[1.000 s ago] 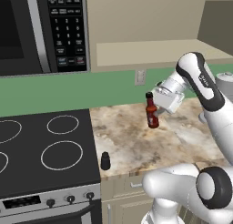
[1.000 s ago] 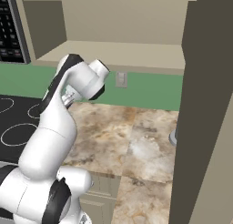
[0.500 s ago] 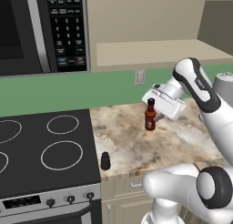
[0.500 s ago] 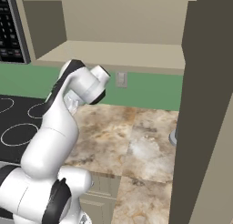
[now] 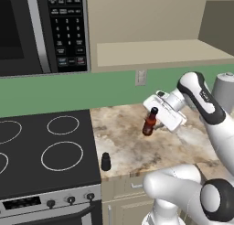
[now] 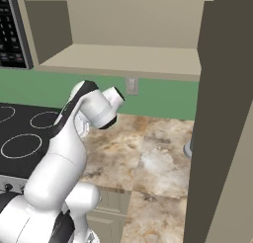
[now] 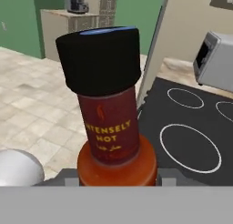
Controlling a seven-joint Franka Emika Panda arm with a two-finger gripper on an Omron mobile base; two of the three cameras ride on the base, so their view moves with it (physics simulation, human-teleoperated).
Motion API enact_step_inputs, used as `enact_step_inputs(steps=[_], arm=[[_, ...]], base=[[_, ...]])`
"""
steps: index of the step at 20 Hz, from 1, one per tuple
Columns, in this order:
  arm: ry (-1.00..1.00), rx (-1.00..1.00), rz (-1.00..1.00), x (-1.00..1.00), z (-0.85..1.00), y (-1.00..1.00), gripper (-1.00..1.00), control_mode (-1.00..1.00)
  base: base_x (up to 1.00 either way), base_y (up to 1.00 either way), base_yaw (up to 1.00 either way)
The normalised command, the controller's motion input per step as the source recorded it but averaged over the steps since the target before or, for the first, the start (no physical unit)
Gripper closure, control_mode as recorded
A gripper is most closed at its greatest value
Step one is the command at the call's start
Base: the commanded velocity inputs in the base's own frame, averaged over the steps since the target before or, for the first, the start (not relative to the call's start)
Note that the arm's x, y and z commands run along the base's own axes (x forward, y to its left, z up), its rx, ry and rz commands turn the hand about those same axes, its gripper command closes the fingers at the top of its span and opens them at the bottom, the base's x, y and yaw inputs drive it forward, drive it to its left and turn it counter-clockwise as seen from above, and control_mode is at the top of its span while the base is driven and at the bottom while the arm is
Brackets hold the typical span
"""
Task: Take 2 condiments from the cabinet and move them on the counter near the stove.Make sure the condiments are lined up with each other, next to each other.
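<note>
My gripper (image 5: 157, 120) is shut on the slim red-brown sauce bottle (image 5: 149, 123), which it holds by the upper body, tilted, low over the counter (image 5: 128, 148). Whether the bottle's base touches the stone I cannot tell. In the hand view the bottle (image 7: 111, 127) stands close up with its black cap and "intensely hot" label, and my gripper (image 7: 116, 175) sits just below its shoulder. The short black shaker (image 5: 106, 161) stands upright on the counter's front edge, right beside the stove (image 5: 45, 151), a hand's width left of and nearer than the bottle. The cabinet (image 5: 155, 52) shelf above is bare.
A black microwave (image 5: 41, 32) hangs over the stove. A tall grey cylinder (image 5: 224, 89) stands at the counter's far right. A wall outlet (image 5: 140, 77) sits on the green backsplash. In the right base view the open cabinet door (image 6: 222, 138) blocks the right side.
The arm has lowered the sauce bottle toward the counter and shifted it slightly left, toward the stove. The shaker has not moved.
</note>
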Motion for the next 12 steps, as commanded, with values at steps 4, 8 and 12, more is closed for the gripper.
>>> enact_step_inputs(steps=[4,8,12], arm=[[-0.02,0.18,0.03,0.09,-0.3,0.0,1.0,-1.0],[0.06,0.14,0.05,0.14,-0.2,0.01,1.0,-1.0],[0.14,0.02,0.08,0.2,-0.18,0.08,1.0,-1.0]], base=[[0.0,0.0,0.0],[0.0,0.0,0.0],[0.0,0.0,0.0]])
